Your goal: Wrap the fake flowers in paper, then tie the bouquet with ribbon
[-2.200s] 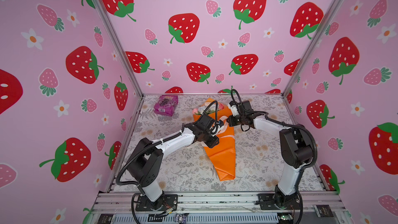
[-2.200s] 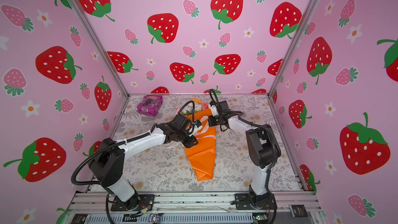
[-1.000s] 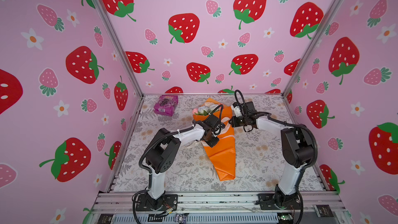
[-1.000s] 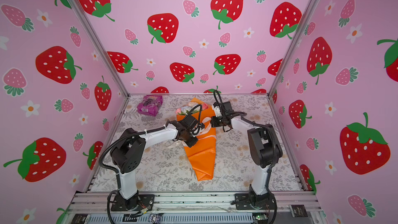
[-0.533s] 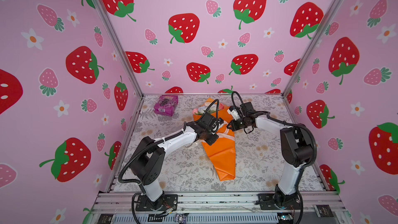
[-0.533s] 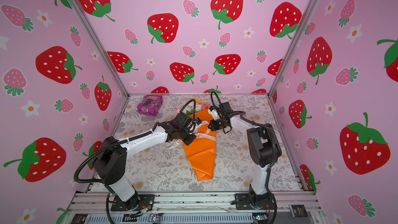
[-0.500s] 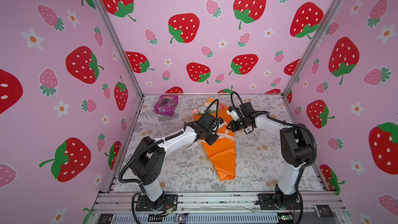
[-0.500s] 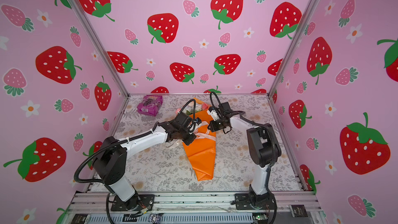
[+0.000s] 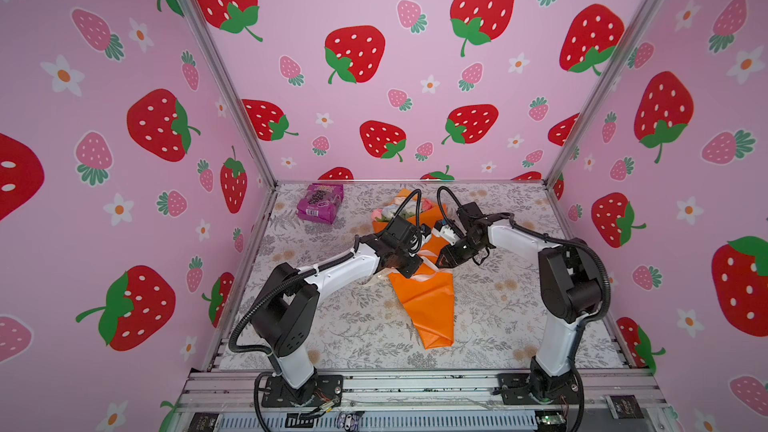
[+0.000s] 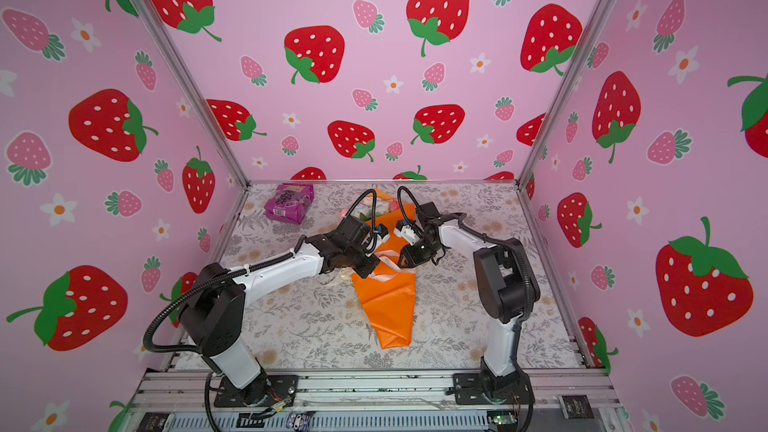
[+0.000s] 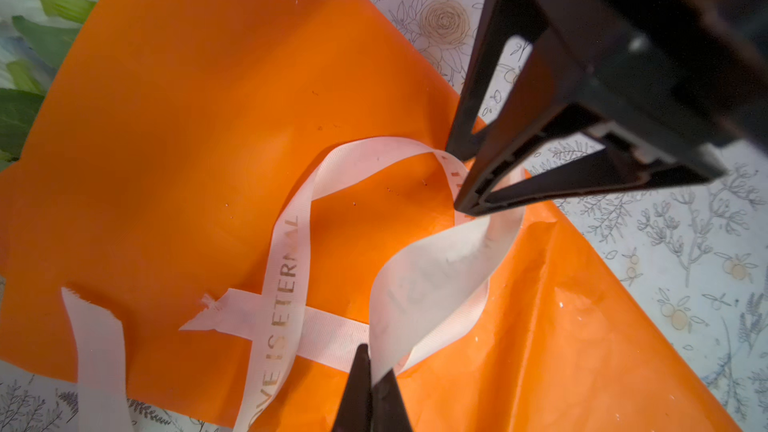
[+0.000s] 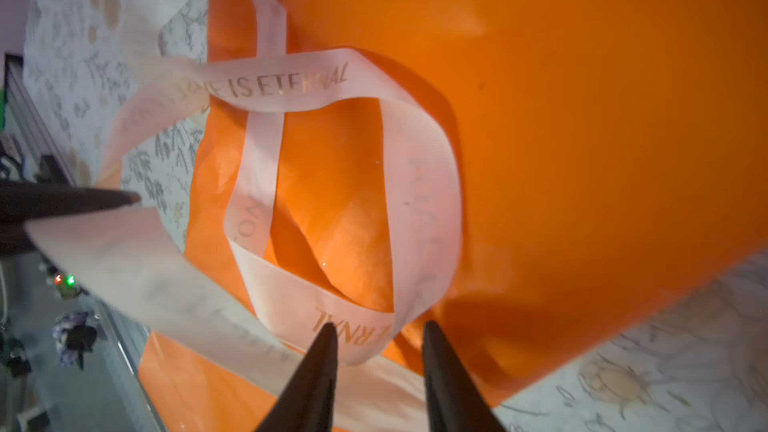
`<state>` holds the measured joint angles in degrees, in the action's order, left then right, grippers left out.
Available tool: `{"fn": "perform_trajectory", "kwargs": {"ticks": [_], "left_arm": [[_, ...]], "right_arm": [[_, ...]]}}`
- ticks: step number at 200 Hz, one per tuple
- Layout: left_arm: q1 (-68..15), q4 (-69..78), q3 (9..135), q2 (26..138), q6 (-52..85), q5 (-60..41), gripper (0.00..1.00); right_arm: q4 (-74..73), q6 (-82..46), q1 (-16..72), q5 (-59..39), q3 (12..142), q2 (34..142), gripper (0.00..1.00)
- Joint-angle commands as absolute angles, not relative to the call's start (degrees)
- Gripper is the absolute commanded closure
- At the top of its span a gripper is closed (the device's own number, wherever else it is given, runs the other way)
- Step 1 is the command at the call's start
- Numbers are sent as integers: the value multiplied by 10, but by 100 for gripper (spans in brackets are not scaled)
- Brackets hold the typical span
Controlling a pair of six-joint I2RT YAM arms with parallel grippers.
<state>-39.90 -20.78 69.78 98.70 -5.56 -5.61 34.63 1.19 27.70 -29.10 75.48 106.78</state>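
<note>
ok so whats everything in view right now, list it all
bouquet of fake flowers: one, orange wrap with pink and white heads, lying mid-table
ribbon: one, cream with gold lettering, looped loosely over the wrap
snack packet: one, purple, far left corner of the table
table: one, grey floral cover, under everything
walls: three, pink with strawberries, around the table
left pincer: one, black, shut on the ribbon
right pincer: one, black, open, tips either side of the ribbon loop
</note>
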Motion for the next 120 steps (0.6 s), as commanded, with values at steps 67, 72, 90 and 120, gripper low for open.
{"fn": "perform_trajectory", "kwargs": {"ticks": [67,72,90,120], "left_arm": [[-396,-198,692,997,-2,-67,100],[-395,-197,693,998,-1,-70,100],[-395,-195,693,1002,2,-75,100],[-393,-197,696,1006,4,-91,100]], "right_arm": [[54,-435,322,-192,479,800,53],[44,-451,331,-185,466,795,53],[13,-497,357,-155,438,793,52],[-18,-533,378,-123,436,824,51]]}}
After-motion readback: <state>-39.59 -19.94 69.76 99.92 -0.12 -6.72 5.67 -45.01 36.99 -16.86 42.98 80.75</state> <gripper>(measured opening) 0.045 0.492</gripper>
